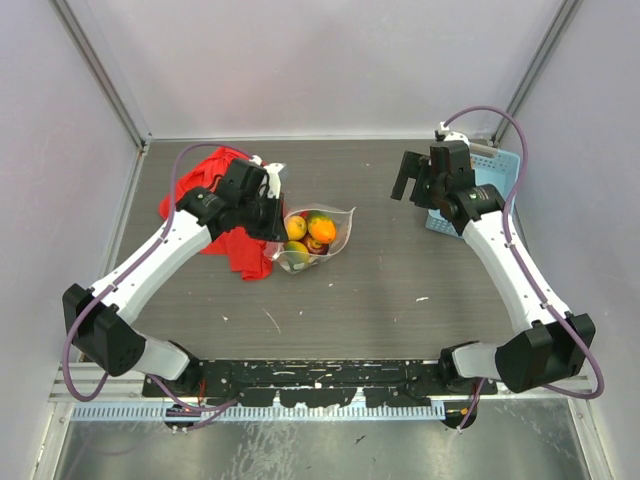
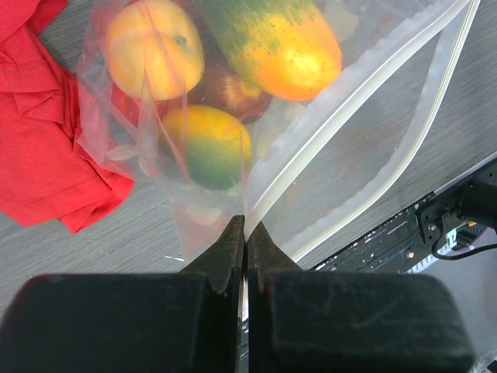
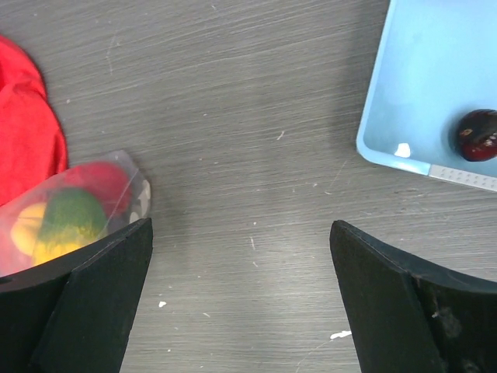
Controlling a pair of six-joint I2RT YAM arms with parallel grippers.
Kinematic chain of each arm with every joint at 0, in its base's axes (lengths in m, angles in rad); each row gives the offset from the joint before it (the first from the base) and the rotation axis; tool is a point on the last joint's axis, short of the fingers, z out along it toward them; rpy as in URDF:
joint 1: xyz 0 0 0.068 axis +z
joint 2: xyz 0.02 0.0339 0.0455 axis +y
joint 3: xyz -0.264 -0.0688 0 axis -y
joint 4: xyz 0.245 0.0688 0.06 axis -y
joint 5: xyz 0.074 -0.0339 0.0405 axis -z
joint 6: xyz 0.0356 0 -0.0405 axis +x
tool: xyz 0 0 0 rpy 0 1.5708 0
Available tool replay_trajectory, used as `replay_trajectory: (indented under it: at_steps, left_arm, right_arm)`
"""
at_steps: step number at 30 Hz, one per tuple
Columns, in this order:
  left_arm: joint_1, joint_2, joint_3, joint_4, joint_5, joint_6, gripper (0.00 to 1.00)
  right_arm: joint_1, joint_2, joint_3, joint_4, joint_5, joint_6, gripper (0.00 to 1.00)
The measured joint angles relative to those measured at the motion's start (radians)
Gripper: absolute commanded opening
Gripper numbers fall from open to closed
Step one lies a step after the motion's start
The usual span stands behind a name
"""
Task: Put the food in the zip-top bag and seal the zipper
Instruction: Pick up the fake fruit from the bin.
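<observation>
Nearest the lens in the left wrist view, the left gripper (image 2: 246,233) had its two black fingers (image 2: 221,256) pressed together on the edge of the zip-top bag (image 2: 198,214). The pinch sat at the bottom centre of the frame, at one end of the zipper (image 2: 349,85). Beyond it the two whitish strips stood apart and ran to the upper right, so the mouth lay unsealed. Inside the bag, toward the top of the frame, sat a yellow-green toy fruit (image 2: 206,144), a dark red fruit (image 2: 229,89), a round orange fruit (image 2: 151,47) and a long green-and-orange fruit (image 2: 272,39). A red cloth (image 2: 39,140) lay at the left, touching the bag.

In the right wrist view the right gripper (image 3: 241,295) hung over the dark grained table (image 3: 248,116), fingers spread wide with nothing between them. At the upper right a dark purple-red toy fruit (image 3: 476,134) lay in the light blue basket (image 3: 419,70).

From above, the bag sat left of the table's centre and the basket lay at the far right.
</observation>
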Motion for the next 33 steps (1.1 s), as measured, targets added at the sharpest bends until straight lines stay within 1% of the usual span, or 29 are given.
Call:
replay_trajectory:
  at_steps: [5,10,14,17,23,28,33]
  left_arm:
    - [0.001,0.000,0.000,0.000,0.000,0.000,0.00]
    - [0.001,0.000,0.000,0.000,0.000,0.000,0.00]
    - [0.001,0.000,0.000,0.000,-0.003,0.000,0.00]
    - [0.001,0.000,0.000,0.000,-0.005,0.000,0.00]
    - [0.001,0.000,0.000,-0.001,-0.013,0.001,0.00]
    - [0.001,0.007,0.000,-0.003,-0.017,0.003,0.00]
    - [0.001,0.018,0.000,-0.006,-0.018,0.003,0.00]
  right_arm:
    - [-0.055,0.002,-0.022,0.028,-0.007,-0.028,1.00]
    - [-0.173,0.031,-0.024,0.095,-0.023,-0.051,1.00]
    - [-0.284,0.068,-0.024,0.171,-0.074,-0.053,1.00]
    - [-0.371,0.132,-0.023,0.240,-0.126,-0.045,1.00]
    - [-0.480,0.312,0.008,0.338,-0.184,-0.011,1.00]
    - [-0.528,0.444,0.047,0.422,-0.206,0.034,1.00]
    - [-0.549,0.584,0.138,0.502,-0.216,0.076,1.00]
